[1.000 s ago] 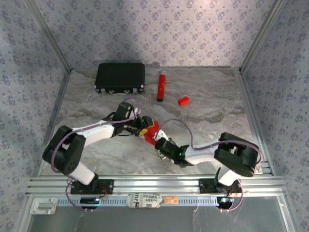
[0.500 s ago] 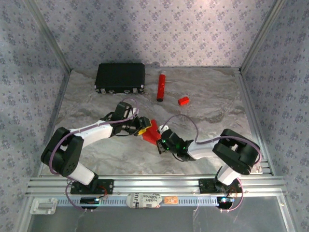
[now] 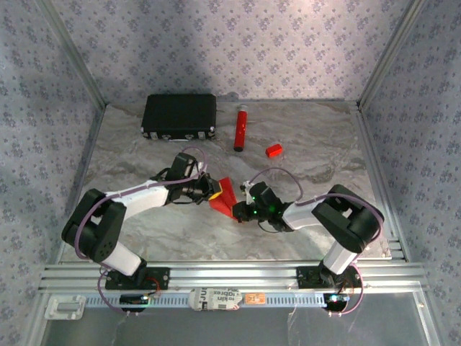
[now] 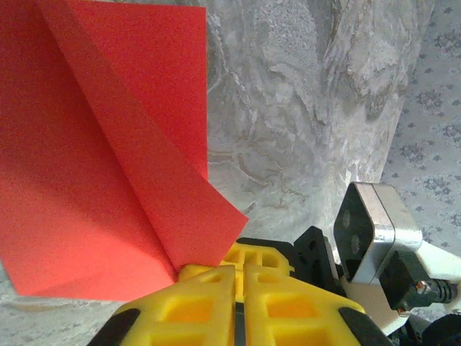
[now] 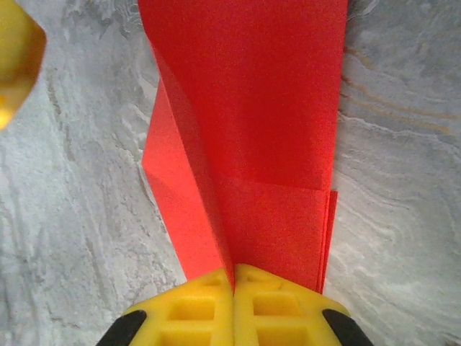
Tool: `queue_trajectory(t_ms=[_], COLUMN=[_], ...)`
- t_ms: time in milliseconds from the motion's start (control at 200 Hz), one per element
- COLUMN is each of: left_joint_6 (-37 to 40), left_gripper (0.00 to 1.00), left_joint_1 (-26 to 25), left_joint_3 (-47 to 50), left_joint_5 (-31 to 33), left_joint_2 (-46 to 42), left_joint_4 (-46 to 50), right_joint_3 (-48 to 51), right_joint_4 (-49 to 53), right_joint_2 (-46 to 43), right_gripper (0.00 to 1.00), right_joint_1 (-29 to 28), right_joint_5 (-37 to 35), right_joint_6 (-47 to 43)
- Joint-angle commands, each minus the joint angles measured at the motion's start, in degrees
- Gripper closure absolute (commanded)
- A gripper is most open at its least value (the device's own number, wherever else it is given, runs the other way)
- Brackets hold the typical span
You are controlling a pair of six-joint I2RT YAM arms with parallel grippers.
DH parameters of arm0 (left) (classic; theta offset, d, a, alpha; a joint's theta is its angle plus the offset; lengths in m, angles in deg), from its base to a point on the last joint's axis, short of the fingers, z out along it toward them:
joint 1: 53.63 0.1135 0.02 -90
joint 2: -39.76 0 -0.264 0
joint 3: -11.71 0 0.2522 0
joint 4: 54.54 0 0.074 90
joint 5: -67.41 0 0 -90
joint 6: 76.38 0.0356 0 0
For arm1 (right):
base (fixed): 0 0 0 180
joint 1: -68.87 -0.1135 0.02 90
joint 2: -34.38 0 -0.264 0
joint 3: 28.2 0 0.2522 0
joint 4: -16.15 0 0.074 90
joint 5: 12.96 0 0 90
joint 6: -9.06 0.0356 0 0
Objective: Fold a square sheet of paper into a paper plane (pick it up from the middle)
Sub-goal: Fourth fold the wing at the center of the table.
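The red paper (image 3: pixel 224 194), partly folded with a long slanted crease and a flap lying over it, sits near the middle of the bench (image 3: pixel 317 155), a little toward 6 o'clock. The left pincer (image 4: pixel 238 268) hovers nearly shut above the paper's 9 o'clock edge. In the left wrist view its yellow fingertips are nearly together in front of where a corner of the sheet ends, but it is not pinching the paper. The right pincer (image 5: pixel 234 270) is clenched on the paper from about 4 o'clock, and the folded layers run straight into the seam between its fingers.

Only the right arm grips the thin sheet, so there is no danger of opposing pulls. If that arm pulls or twists too hard, the paper could still tear at a crease or crumple. The left hold looks shallow, and a tug may slip it off the corner and let the flap spring open. In the right wrist view the layers at the 3 o'clock edge are slightly offset, so pressing now would likely set a crooked fold.
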Motion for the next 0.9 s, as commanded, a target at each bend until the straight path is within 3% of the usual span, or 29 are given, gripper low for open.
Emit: queue_trajectory(t_ms=[0,894], left_joint_6=[-0.35,-0.10], left_gripper=[0.92,0.97], left_joint_1=[0.20,-1.16], left_joint_3=[0.92,1.56], left_joint_5=[-1.15,-0.84], left_joint_2=[1.22,5.81], left_joint_4=[-1.77,-3.70], right_joint_3=[1.37,0.20], right_joint_4=[-0.16,-2.49], right_joint_2=[2.58,5.16], right_gripper=[0.94,0.97], right_joint_1=[0.65,5.19], right_joint_5=[5.06,14.23], right_joint_6=[4.58,11.39])
